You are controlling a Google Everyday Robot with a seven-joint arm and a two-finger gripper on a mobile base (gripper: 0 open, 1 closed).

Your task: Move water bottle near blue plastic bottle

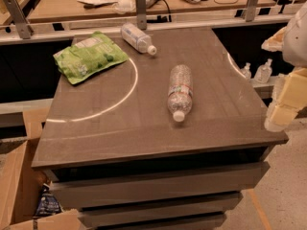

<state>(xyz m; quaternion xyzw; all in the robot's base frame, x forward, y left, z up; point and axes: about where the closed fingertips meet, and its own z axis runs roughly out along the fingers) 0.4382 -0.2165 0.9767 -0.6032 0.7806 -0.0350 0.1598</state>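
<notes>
The water bottle point(180, 91) lies on its side in the middle of the grey table point(144, 128), its white cap pointing toward the front edge; it is clear and ribbed with a red-and-green label band. The blue plastic bottle point(136, 38) lies on its side at the back of the table, smooth and pale, its cap pointing right. My gripper point(283, 110) is at the right edge of the view, off the table's right side, apart from both bottles and holding nothing that I can see.
A green snack bag point(88, 56) lies at the table's back left. A cluttered desk with metal posts point(140, 7) stands behind. Small bottles point(263, 72) sit on a shelf at right. Cardboard boxes point(19, 186) stand at lower left.
</notes>
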